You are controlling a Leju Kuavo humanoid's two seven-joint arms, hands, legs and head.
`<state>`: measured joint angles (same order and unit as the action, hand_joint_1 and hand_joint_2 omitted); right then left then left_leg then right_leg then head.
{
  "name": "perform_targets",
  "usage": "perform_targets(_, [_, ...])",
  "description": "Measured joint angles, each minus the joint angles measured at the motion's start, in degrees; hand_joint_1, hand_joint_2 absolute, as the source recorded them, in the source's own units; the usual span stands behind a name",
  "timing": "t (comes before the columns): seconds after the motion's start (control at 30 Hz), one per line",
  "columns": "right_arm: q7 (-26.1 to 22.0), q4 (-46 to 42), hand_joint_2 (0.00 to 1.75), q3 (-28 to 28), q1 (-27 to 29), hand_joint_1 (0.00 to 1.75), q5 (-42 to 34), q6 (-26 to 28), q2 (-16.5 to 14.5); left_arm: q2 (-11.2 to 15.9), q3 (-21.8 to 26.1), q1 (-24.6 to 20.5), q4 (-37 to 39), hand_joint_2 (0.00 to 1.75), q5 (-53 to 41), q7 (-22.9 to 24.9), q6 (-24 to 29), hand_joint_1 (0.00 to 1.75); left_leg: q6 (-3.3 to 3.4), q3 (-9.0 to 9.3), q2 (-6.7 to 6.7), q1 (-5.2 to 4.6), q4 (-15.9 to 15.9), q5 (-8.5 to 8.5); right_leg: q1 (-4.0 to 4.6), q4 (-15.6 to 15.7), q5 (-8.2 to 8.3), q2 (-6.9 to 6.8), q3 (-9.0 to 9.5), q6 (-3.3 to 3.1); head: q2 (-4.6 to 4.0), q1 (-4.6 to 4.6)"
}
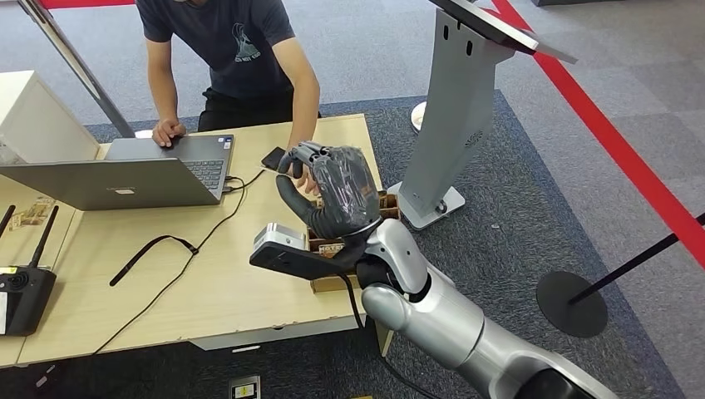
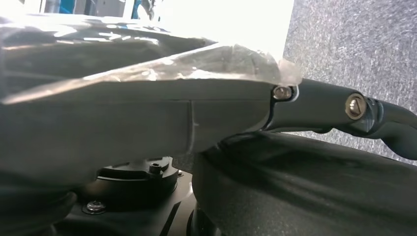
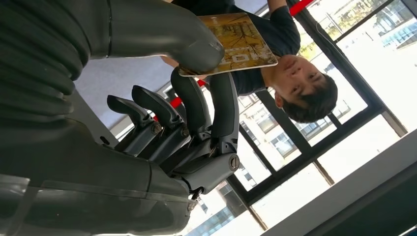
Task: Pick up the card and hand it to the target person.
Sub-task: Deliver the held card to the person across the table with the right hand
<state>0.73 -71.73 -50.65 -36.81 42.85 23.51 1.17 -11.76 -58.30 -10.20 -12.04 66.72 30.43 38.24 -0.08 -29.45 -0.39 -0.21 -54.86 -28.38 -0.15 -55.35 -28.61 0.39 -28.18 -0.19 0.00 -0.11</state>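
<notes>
The right hand (image 1: 332,187) is raised over the far-right part of the bench (image 1: 249,283), palm turned toward the person (image 1: 229,50) who leans on the bench's far edge. In the right wrist view the hand (image 3: 187,118) grasps the card (image 3: 238,44), a thin yellowish printed card w/ rounded corners, pinched between the thick grey thumb (image 3: 167,29) and the darker fingers (image 3: 223,105); the card sticks out past the thumb toward the person (image 3: 295,73), whose dark T-shirt and head sit just behind it, w/ window frames beyond. In the head view the card itself is hidden behind the hand, so it can't be made out there. The person's one hand (image 1: 168,130) rests on an open grey laptop (image 1: 133,174) at the bench's far-left; the other forearm comes down beside the robot's hand, near a dark phone (image 1: 273,158) lying on the bench. A black cable (image 1: 191,249) runs from the laptop across the wood, and a black strap (image 1: 154,253) lies beside it. A black box w/ antennas (image 1: 23,287) sits at the bench's left edge. A small cardboard holder (image 1: 332,266) stands under the right wrist, partly covered by the arm. A grey kiosk stand (image 1: 453,116) is on the carpet right of the bench, w/ a red floor stripe (image 1: 632,162) further right. Left hand (image 2: 339,110): wrist view shows dark fingers over grey carpet, released, not clenched.
</notes>
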Motion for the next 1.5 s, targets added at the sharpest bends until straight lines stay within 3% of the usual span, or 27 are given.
perform_targets(0.4, [5.9,5.16,1.75,-1.04,-2.16,1.75,2.59,-4.54,-2.13,-0.42,-1.53,-0.61,0.02,1.75,-0.27,2.11,-0.86,0.0,0.0,-0.02,0.0,-0.01,0.0,0.0,0.0,-0.01,0.0,0.0,-0.02,0.0,0.0,0.01])
perform_targets(0.67, [6.2,9.17,1.75,-1.8,-3.53,1.75,2.59,-5.18,-4.24,0.19,-1.71,-0.52,0.07,1.75,0.21,1.81,-3.45,0.0,0.0,-0.03,0.0,-0.02,0.01,0.0,-0.01,-0.02,0.0,0.0,-0.02,0.0,0.0,0.01])
perform_targets(0.7, [6.2,9.54,1.75,-1.86,-3.61,1.62,2.59,-5.32,-4.41,0.19,-1.73,-0.54,0.07,1.75,0.21,1.94,-3.48,0.0,0.0,-0.03,0.0,-0.02,0.0,0.0,-0.01,-0.02,0.0,0.0,-0.03,0.0,0.0,0.01])
perform_targets(0.8, [6.22,10.56,1.75,-2.07,-3.78,0.31,2.56,-5.98,-4.81,0.18,-1.92,-0.61,0.07,1.75,0.29,2.51,-3.49,0.0,0.0,-0.03,0.0,-0.02,0.0,0.0,-0.01,-0.01,0.0,0.0,-0.03,0.0,0.0,0.01])
perform_targets(0.83, [6.24,10.82,1.75,-2.16,-3.81,0.0,2.44,-6.22,-4.9,0.17,-2.0,-0.64,0.07,1.75,0.37,2.64,-3.49,0.0,0.0,-0.03,0.0,-0.02,0.0,0.0,-0.01,0.0,0.0,0.0,-0.03,0.0,0.0,0.01])
perform_targets(1.37, [5.65,11.19,1.75,-2.29,-3.26,0.0,-3.19,-8.03,-4.92,0.14,-2.62,-0.81,0.07,1.75,1.21,3.23,-3.33,0.0,0.01,-0.03,0.01,-0.02,0.0,-0.01,-0.01,0.01,0.0,0.0,-0.05,0.0,0.0,0.0])
perform_targets(1.43, [5.14,11.18,1.75,-2.1,-3.13,0.0,-7.17,-9.78,-4.91,0.1,-2.63,-0.82,0.07,1.75,1.51,3.3,-2.95,0.0,0.01,-0.02,0.02,-0.02,0.0,-0.01,-0.01,0.01,0.0,0.0,-0.05,0.0,0.0,0.01])
perform_targets(1.5, [4.66,11.16,1.75,-1.69,-2.7,0.0,-16.13,-13.72,-4.87,0.02,-2.63,-0.87,0.07,1.75,2.14,3.58,-2.05,0.0,0.01,-0.02,0.02,-0.02,0.0,-0.01,-0.01,0.02,0.0,0.0,-0.05,0.0,0.0,0.01])
